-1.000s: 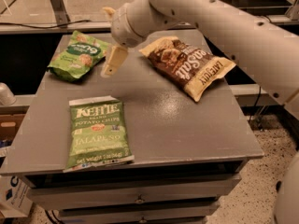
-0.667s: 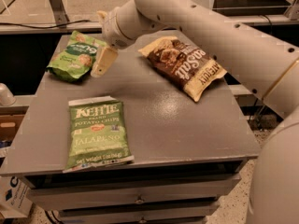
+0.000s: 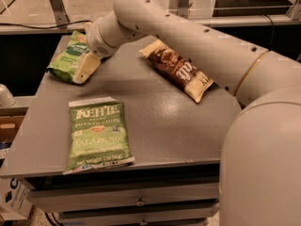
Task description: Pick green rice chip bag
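Note:
The green rice chip bag (image 3: 65,61) is a small puffy light-green bag lying at the far left corner of the grey table (image 3: 155,112). My gripper (image 3: 87,68) is at the end of the white arm that reaches in from the right. It hovers over the bag's right edge and covers part of it. The bag rests on the table.
A flat green Kettle Jalapeno bag (image 3: 98,134) lies at the front left of the table. A brown and cream bag (image 3: 178,69) lies at the back right, partly under my arm (image 3: 188,36). Drawers are below the table's front edge.
My arm has swung left. The gripper has moved from beside the bag's right side to hover over its right edge. The bags have not moved.

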